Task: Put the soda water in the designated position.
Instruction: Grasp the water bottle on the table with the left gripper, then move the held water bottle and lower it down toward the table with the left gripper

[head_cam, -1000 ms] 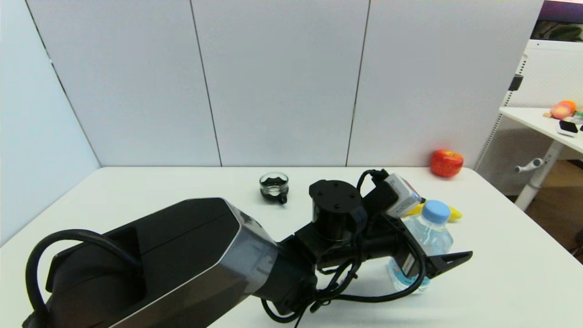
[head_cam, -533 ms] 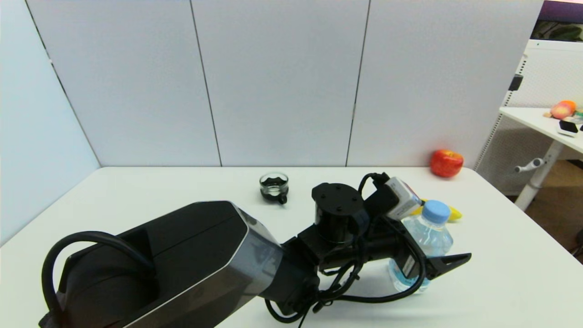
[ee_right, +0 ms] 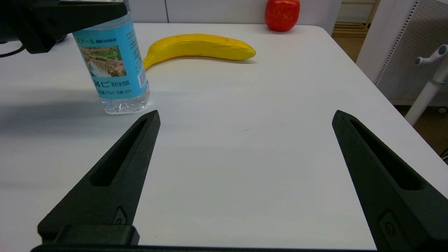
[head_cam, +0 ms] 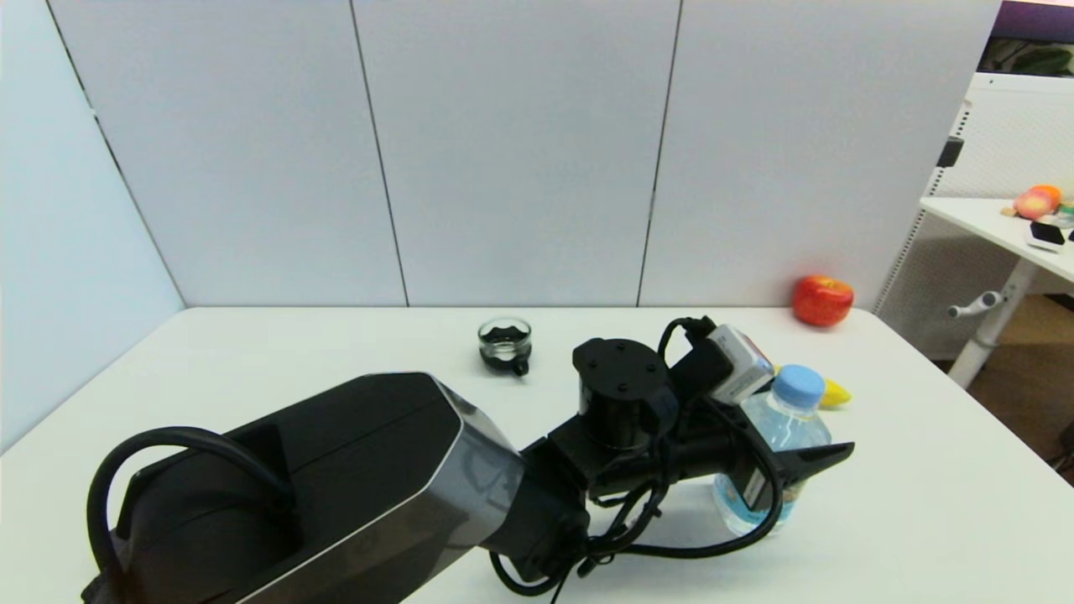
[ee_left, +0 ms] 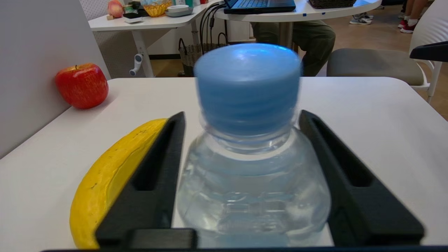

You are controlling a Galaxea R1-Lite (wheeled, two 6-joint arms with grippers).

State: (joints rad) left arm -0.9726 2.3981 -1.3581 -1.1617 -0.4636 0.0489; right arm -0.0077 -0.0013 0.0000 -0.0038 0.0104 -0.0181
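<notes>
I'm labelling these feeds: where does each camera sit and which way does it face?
Head view: above, facing down the table; the left arm reaches to the bottle.
Left wrist view: behind the left tool, whose fingers flank the bottle; banana beside.
Right wrist view: behind the open right tool, low over the table.
All three share the bottle, banana and apple.

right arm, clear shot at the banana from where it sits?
Probably yes. The right hand is open above bare table, and the banana lies ahead unobstructed. The bottle, held between the left hand's fingers, stands beside the banana, not across the path.
</notes>
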